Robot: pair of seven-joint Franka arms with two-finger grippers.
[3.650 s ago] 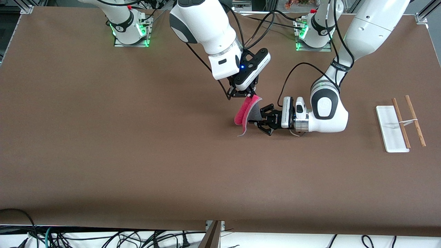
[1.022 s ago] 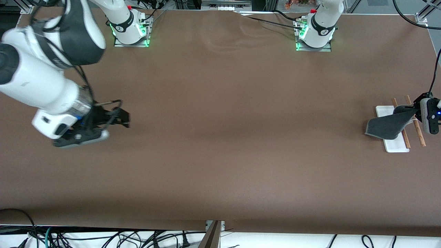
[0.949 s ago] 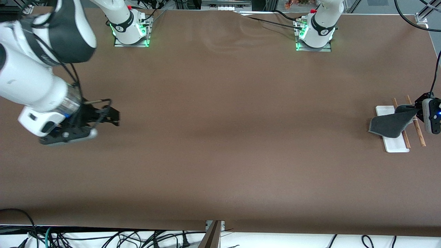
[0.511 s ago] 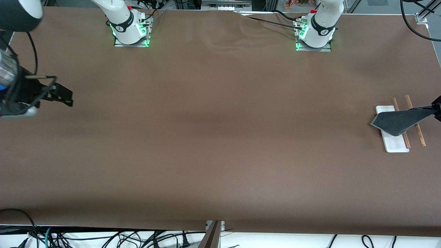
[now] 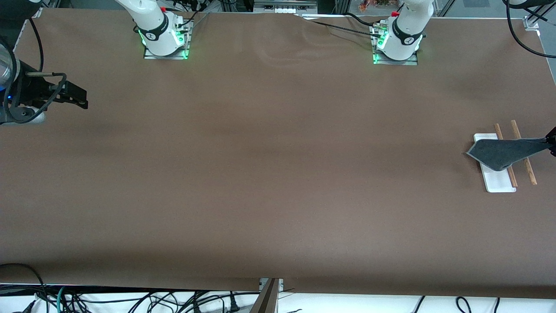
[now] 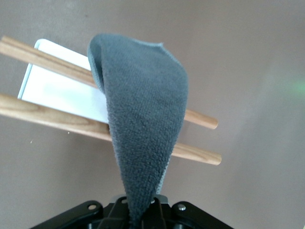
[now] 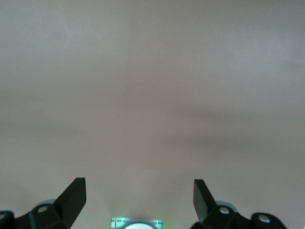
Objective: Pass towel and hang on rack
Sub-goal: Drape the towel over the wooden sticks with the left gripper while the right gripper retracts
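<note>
The towel (image 5: 499,153) shows only its dark grey face. It stretches from my left gripper (image 5: 552,142) across both wooden rods of the rack (image 5: 528,170), and its free end hangs over the white base (image 5: 496,183). In the left wrist view the towel (image 6: 143,119) crosses the rods (image 6: 43,114) and the base (image 6: 52,90), with one corner pinched in my left gripper (image 6: 140,215). My right gripper (image 5: 80,98) hangs over the table at the right arm's end. It is open with nothing between its fingers (image 7: 76,193).
Both arm bases (image 5: 164,41) (image 5: 396,45) stand with green lights at the table edge farthest from the front camera. Cables lie below the table edge nearest to that camera (image 5: 130,300). The brown tabletop (image 5: 278,174) is bare between the two grippers.
My left gripper has carried the towel from the middle of the table toward the table's end, and the cloth now lies over the rack. My right arm has pulled back toward the right arm's end, gripper now open.
</note>
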